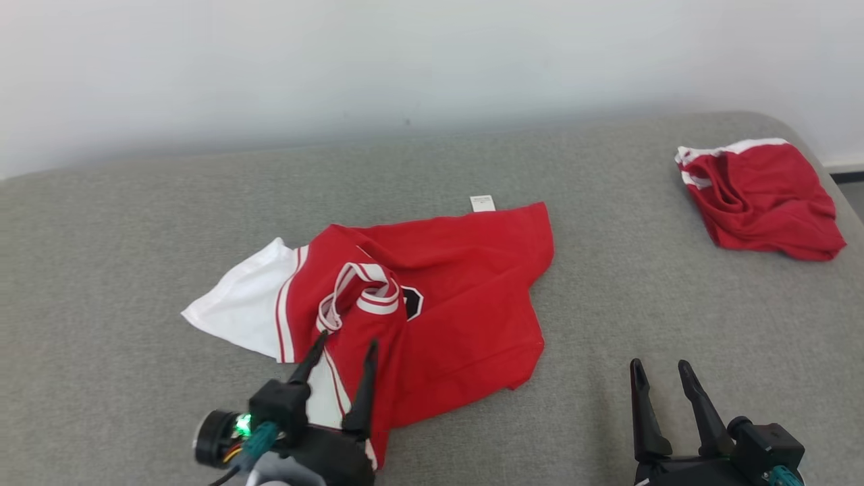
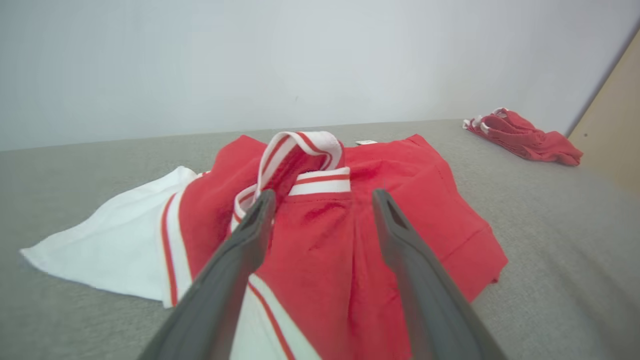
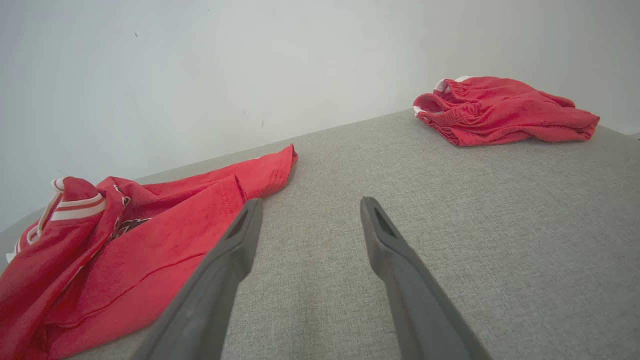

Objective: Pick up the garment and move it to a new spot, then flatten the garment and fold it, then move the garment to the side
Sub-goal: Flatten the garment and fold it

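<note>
A red garment (image 1: 459, 297) with a white sleeve and a striped collar lies crumpled in the middle of the grey cushioned surface (image 1: 641, 304). My left gripper (image 1: 347, 341) is open over the garment's near edge, just short of the collar; in the left wrist view the garment (image 2: 430, 200) lies under and between the spread fingers of that gripper (image 2: 322, 195), which hold nothing. My right gripper (image 1: 659, 366) stands open over bare surface to the garment's right. In the right wrist view this gripper (image 3: 311, 201) has the garment (image 3: 150, 235) to its left.
A second red piece of clothing (image 1: 763, 202) with white trim lies bunched at the far right corner, also seen as a heap (image 3: 505, 110) in the right wrist view. A pale wall runs behind the surface. A small white label (image 1: 482, 202) pokes out at the garment's far edge.
</note>
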You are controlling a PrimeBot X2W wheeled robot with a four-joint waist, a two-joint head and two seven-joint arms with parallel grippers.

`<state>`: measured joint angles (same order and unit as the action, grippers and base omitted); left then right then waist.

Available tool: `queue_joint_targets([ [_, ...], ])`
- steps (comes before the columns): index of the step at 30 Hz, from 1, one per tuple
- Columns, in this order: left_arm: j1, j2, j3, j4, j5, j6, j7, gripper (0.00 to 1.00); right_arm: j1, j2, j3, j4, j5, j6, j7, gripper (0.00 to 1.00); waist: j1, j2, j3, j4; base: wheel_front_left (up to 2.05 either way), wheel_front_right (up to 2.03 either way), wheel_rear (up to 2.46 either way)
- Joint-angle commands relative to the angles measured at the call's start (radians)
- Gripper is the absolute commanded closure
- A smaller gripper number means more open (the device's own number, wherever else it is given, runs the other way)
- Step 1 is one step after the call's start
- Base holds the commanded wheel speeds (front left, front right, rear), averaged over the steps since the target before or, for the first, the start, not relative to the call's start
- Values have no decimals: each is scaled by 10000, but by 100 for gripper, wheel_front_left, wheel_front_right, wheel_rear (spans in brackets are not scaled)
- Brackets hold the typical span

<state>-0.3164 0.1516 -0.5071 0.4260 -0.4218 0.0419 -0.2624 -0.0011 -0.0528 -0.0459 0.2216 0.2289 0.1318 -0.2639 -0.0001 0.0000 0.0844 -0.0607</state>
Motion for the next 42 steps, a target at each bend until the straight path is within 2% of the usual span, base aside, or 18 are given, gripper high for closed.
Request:
queue_joint_targets([
  [1, 198, 130, 91, -169, 46, 62, -24, 0, 93, 11, 5, 14, 17, -29, 5, 0, 1, 0, -201, 241, 0, 0, 0],
  [6, 687, 683, 565, -835, -218, 371, 152, 0, 107, 21, 85, 18, -2, -29, 5, 0, 1, 0, -215, 307, 0, 0, 0],
  [12, 1283, 1121, 747, -822, -494, 444, 710, 0, 135, 23, 57, 29, 46, -29, 5, 0, 1, 0, -74, 224, 0, 0, 0],
  [21, 2078, 1293, 495, -575, -735, 423, 1243, 0, -11, 27, 5, 64, 59, -29, 5, 0, 1, 0, 77, 192, 0, 0, 0],
  [27, 2142, 1047, 394, 117, -1008, 287, 1334, 1, -37, 28, 48, 85, 30, -29, 4, 0, 1, 0, 78, 97, 0, 0, 0],
  [28, 2092, 1023, 383, 250, -998, 265, 1303, 27, -43, 18, 54, 86, 30, -29, 5, 0, 1, 0, 76, 76, 0, 0, 0],
  [29, 2013, 992, 376, 391, -981, 243, 1262, 69, -44, 2, 49, 84, 28, -29, 5, 0, 1, 0, 72, 58, 0, 0, 0],
  [30, 1953, 933, 359, 513, -992, 210, 1213, 92, -43, -16, 53, 78, 21, -29, 5, 0, 1, 0, 65, 35, 0, 0, 0],
  [31, 1888, 884, 349, 619, -1017, 178, 1138, 100, -43, -35, 45, 68, 13, -29, 5, 0, 1, 0, 64, 19, 0, 0, 0],
  [37, 1612, 877, 585, 797, -1028, 207, 508, 100, 164, -82, -145, 12, -6, -29, 5, 0, 1, 0, -83, 117, 0, 0, 0],
  [42, 1701, 1226, 1050, 60, -877, 614, 165, 100, 321, -45, -234, 5, 34, -29, 4, 0, 1, 0, -253, 575, 0, 0, 0],
])
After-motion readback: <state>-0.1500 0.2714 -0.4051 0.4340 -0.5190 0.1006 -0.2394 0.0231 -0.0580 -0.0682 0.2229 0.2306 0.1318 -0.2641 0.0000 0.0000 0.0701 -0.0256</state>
